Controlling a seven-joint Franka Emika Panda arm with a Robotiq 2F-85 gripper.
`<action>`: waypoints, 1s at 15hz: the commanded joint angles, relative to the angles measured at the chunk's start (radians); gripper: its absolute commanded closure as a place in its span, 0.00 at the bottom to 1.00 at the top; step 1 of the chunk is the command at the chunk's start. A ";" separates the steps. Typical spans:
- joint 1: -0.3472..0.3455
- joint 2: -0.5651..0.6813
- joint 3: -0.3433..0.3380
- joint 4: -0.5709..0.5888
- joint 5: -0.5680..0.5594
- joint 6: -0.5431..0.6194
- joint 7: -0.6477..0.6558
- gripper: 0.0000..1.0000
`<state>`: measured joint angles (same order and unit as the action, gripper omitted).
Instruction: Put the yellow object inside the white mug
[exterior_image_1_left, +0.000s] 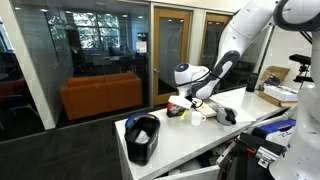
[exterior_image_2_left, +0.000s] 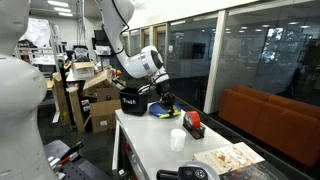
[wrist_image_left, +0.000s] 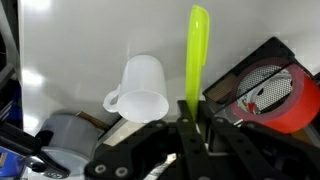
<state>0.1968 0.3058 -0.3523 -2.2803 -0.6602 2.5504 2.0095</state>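
In the wrist view my gripper (wrist_image_left: 193, 118) is shut on the yellow object (wrist_image_left: 197, 55), a thin yellow-green highlighter that sticks out past the fingertips. The white mug (wrist_image_left: 140, 90) is just left of the highlighter, handle to the left, apart from it. In both exterior views the gripper (exterior_image_1_left: 181, 103) (exterior_image_2_left: 163, 100) is low over the white table (exterior_image_1_left: 240, 105). The mug (exterior_image_2_left: 177, 139) stands nearer the table's front in an exterior view. The highlighter is small but can be made out in exterior view 1.
A black bin (exterior_image_1_left: 142, 138) (exterior_image_2_left: 132, 100) stands at one end of the table. A red rounded object on a black holder (wrist_image_left: 268, 95) (exterior_image_2_left: 192, 122) is right of the highlighter. A flat printed box (exterior_image_2_left: 225, 160) lies near the table edge. Glass walls stand behind.
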 joint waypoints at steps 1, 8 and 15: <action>-0.035 -0.057 0.027 -0.019 -0.092 -0.051 0.072 0.97; -0.084 -0.110 0.086 -0.043 -0.247 -0.165 0.194 0.97; -0.147 -0.108 0.133 -0.058 -0.333 -0.247 0.235 0.97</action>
<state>0.0925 0.2132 -0.2591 -2.3272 -0.9436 2.3433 2.2016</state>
